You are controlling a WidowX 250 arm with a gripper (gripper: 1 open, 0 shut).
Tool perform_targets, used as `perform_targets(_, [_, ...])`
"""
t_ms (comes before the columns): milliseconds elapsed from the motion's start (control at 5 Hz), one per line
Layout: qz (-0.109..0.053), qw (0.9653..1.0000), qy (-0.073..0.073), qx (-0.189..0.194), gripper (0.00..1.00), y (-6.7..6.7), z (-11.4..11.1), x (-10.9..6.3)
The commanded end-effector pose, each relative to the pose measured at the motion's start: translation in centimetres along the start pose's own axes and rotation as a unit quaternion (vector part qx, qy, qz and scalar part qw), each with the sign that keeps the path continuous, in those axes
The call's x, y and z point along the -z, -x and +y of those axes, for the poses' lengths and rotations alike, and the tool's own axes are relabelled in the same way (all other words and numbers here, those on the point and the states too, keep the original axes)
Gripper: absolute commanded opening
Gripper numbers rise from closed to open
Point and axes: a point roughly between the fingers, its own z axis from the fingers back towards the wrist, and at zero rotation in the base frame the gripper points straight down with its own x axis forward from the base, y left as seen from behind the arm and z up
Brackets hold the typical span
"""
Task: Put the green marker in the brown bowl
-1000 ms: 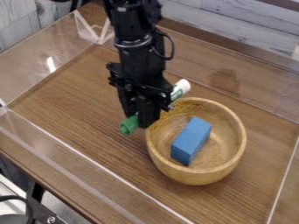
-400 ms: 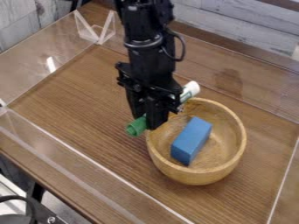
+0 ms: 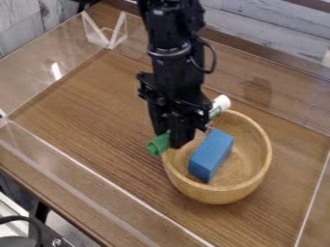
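My black gripper (image 3: 178,138) hangs straight down over the left rim of the brown bowl (image 3: 258,180), shut on the green marker. The marker lies tilted across the fingers: its green cap (image 3: 157,145) pokes out low on the left, just outside the bowl's rim, and its white end (image 3: 221,101) sticks out higher on the right. The middle of the marker is hidden behind the fingers. Inside the bowl lies a blue rectangular block (image 3: 211,155).
The wooden table top (image 3: 77,106) is ringed by low clear plastic walls (image 3: 39,154). A clear stand (image 3: 100,34) sits at the back left. The arm (image 3: 175,39) rises above the gripper toward the top of the view.
The gripper has carried the marker to the right and slightly toward the front, from beside the bowl to over its left rim. The grip is unchanged.
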Motion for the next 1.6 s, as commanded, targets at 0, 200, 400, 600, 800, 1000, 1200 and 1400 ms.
perform_targets(0, [-0.034, 0.9992, -0.008, 0.018, 0.0, -1.0, -0.9, -1.7])
perform_targets(200, [-0.029, 0.9991, -0.008, 0.03, 1.0, -1.2, -1.7, -1.5])
perform_targets(400, [-0.028, 0.9986, -0.008, 0.044, 1.0, -1.3, -2.5, -1.4])
perform_targets(600, [-0.028, 0.9982, -0.009, 0.053, 1.0, -1.3, -3.1, -1.2])
perform_targets(800, [-0.027, 0.9972, -0.011, 0.069, 1.0, -1.5, -3.4, -0.8])
perform_targets(1000, [-0.026, 0.9963, -0.013, 0.082, 1.0, -1.6, -3.5, -0.4])
perform_targets(1200, [-0.024, 0.9954, -0.016, 0.092, 1.0, -1.7, -3.5, 0.1])
perform_targets(1400, [-0.023, 0.9947, -0.018, 0.098, 1.0, -1.8, -3.5, 0.6])
